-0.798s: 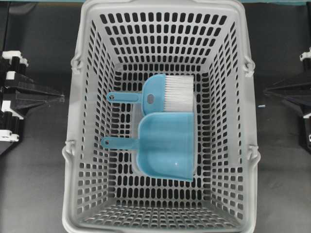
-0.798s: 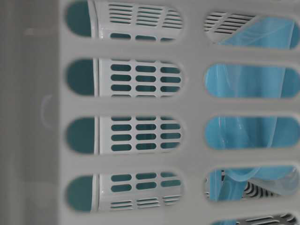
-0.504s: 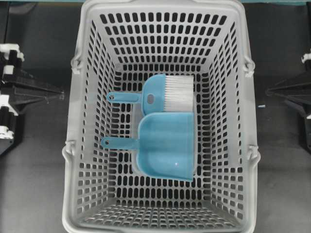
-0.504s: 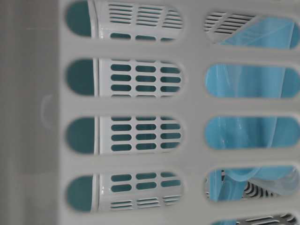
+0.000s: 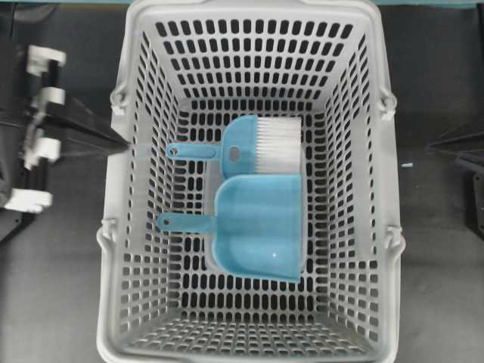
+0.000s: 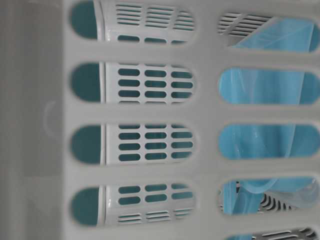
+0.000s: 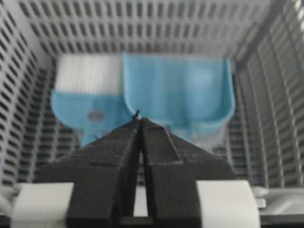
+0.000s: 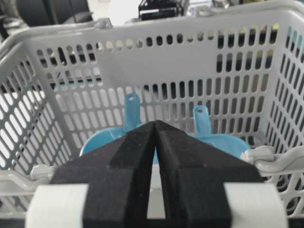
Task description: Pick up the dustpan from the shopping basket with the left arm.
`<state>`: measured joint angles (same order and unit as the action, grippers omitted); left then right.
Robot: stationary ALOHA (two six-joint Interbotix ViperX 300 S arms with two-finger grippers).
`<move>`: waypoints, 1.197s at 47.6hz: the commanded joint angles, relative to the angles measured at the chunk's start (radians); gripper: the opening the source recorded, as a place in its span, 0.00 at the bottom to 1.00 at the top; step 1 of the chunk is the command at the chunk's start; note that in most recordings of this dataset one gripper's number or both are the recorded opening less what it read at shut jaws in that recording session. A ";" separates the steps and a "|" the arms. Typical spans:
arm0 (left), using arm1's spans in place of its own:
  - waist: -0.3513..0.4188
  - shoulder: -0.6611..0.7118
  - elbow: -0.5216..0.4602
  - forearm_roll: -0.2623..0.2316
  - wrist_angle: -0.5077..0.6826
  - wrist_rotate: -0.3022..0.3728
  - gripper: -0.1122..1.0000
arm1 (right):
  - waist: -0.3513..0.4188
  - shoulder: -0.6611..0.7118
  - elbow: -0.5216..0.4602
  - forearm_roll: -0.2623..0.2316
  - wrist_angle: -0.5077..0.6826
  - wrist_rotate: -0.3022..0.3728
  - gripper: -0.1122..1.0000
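The light blue dustpan [image 5: 257,227] lies on a clear plastic container in the grey shopping basket [image 5: 121,227], its thin handle [image 5: 181,221] pointing left. My left gripper [image 5: 122,142] is shut and empty, with its tip over the basket's left rim. In the left wrist view the shut tips [image 7: 140,118] point down into the basket [image 7: 266,118] at the dustpan [image 7: 178,90]. My right gripper [image 5: 435,145] stays outside the basket's right wall, shut and empty. Its wrist view shows the shut tips [image 8: 156,122] before the dustpan [image 8: 97,140].
A blue hand brush [image 5: 242,147] with white bristles lies just behind the dustpan, touching its rear edge, handle also pointing left. The basket's tall slotted walls [image 6: 150,112] surround both. Dark table [image 5: 53,287] lies on either side of the basket.
The left arm has swung right, from beside the basket until its tip stands over the left rim. The right arm has drawn back slightly to the right. Dustpan and brush have not moved.
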<state>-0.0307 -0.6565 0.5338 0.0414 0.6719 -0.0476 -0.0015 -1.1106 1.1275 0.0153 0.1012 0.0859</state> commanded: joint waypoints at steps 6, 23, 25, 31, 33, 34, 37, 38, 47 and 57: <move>-0.014 0.100 -0.091 0.003 0.043 0.002 0.11 | -0.002 0.006 -0.025 0.002 0.003 -0.002 0.12; -0.014 0.308 -0.242 0.003 0.216 -0.005 0.41 | 0.002 0.002 -0.026 0.003 0.003 0.003 0.84; -0.017 0.336 -0.258 0.003 0.225 -0.009 0.52 | 0.002 0.000 -0.025 0.003 -0.005 0.002 0.84; -0.041 0.426 -0.295 0.003 0.245 -0.015 0.83 | 0.002 -0.002 -0.017 0.003 -0.009 0.003 0.82; -0.049 0.459 -0.305 0.003 0.253 -0.015 0.89 | 0.002 -0.002 -0.014 0.003 -0.009 0.003 0.82; -0.054 0.474 -0.310 0.003 0.258 -0.017 0.91 | 0.002 -0.003 -0.011 0.003 -0.009 0.003 0.82; -0.066 0.518 -0.322 0.003 0.284 -0.017 0.92 | 0.002 -0.005 -0.008 0.003 -0.011 0.002 0.82; -0.071 0.529 -0.325 0.003 0.293 -0.018 0.91 | 0.002 -0.006 -0.008 0.003 -0.011 0.002 0.82; -0.118 0.620 -0.336 0.003 0.353 -0.021 0.90 | 0.002 -0.015 -0.005 0.003 -0.011 0.003 0.82; -0.123 0.680 -0.305 0.003 0.365 -0.021 0.90 | 0.002 -0.034 0.002 0.003 -0.011 0.002 0.82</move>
<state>-0.1549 0.0169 0.2270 0.0414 1.0370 -0.0675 -0.0015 -1.1443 1.1351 0.0153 0.0997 0.0874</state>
